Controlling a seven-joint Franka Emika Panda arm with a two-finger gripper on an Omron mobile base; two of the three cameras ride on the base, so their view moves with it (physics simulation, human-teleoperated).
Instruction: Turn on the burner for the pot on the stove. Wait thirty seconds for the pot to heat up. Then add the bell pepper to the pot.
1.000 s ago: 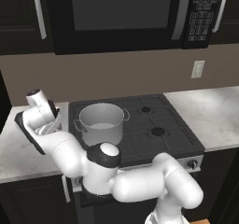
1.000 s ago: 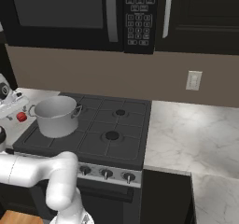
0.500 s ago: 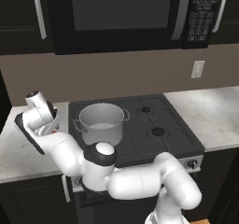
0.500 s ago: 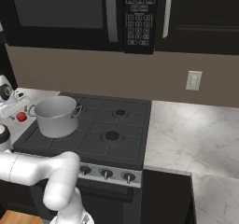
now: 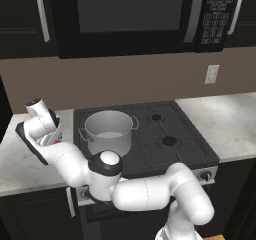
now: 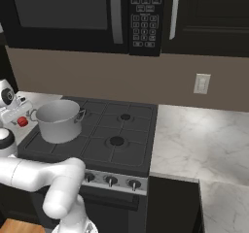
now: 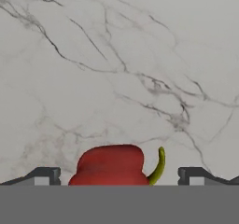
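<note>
We note the pot [image 5: 108,132] as brushed silver-grey metal, dull sheen, smooth walls. Stove [image 6: 104,137] top reads matt black, grates rough-looking cast iron; its front strip looks like satin metal. Counter [image 7: 116,69] is pale marble-patterned stone, grey veins, smooth and faintly polished. Bell pepper [image 7: 111,166] has glossy red skin and a waxy green stem. Microwave [image 5: 131,14] door is glossy dark glass.

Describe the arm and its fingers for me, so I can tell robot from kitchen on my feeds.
The arm is glossy white, built of rounded tubular segments with dark bands at the joints and a black-rimmed white round cap at one joint. No cables are visible. In the hand view, the gripper ends in two small dark grey, blocky fingers.
</note>
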